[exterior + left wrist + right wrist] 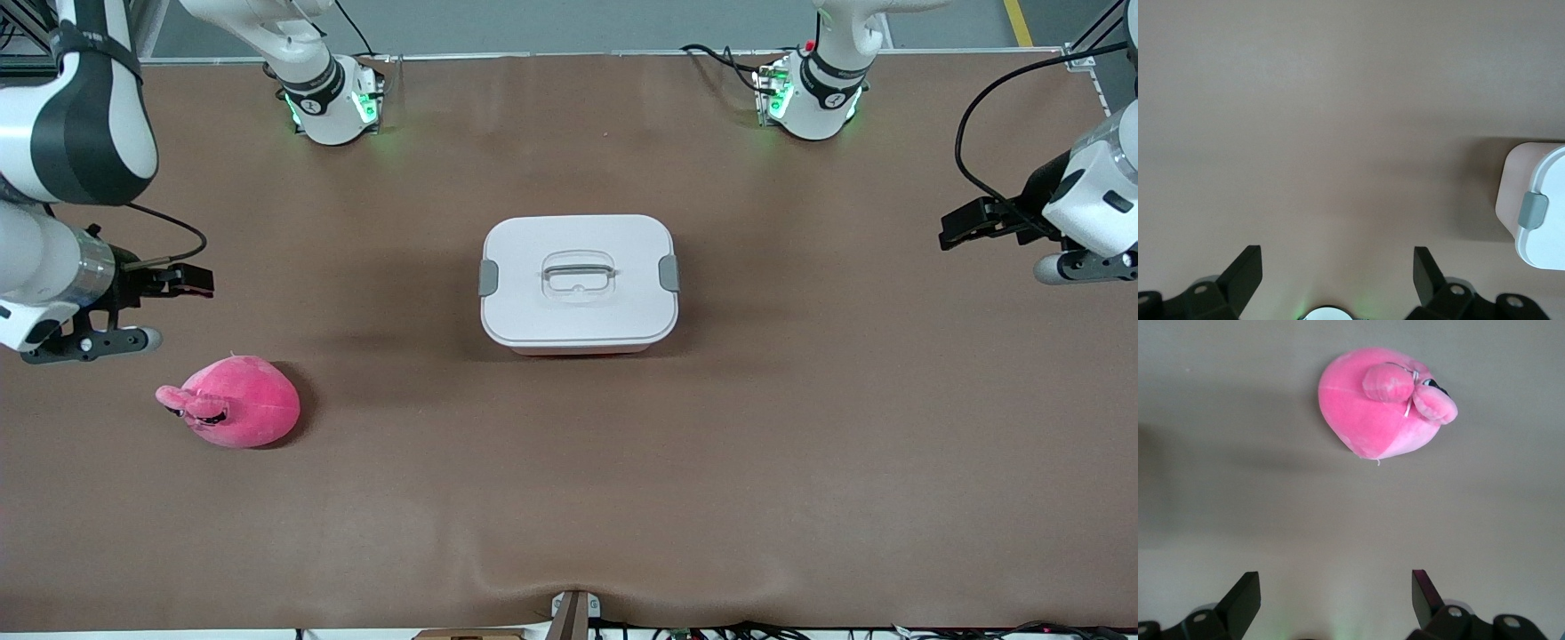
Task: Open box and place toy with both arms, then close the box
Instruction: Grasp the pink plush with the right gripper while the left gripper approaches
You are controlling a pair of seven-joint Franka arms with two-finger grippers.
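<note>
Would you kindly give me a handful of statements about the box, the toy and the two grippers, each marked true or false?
1. The white lid sits on the box. True.
2. The toy lies inside the box. False: it rests on the table, toward the right arm's end, nearer the front camera than the box.
3. The left gripper is open and holds nothing. True.
4. The right gripper is shut on the toy. False: it is open, apart from the toy.
5. A grey clip sits on each short side of the lid. True.
</note>
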